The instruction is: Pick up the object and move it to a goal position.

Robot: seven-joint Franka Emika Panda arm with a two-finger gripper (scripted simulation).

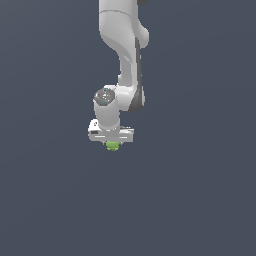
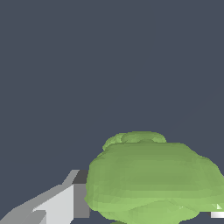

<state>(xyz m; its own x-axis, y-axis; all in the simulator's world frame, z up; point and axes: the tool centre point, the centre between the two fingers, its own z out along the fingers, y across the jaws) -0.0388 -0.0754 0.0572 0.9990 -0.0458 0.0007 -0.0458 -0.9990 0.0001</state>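
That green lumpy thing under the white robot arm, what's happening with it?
A white robot arm is working with the lime-green lumpy object, which sits right under its gripper. In the wrist view the object fills the space between the fingers, with one finger right against its side. It looks gripped or about to be, but the pictures don't show whether it has been lifted. The background is plain dark grey, with no goal marker visible.
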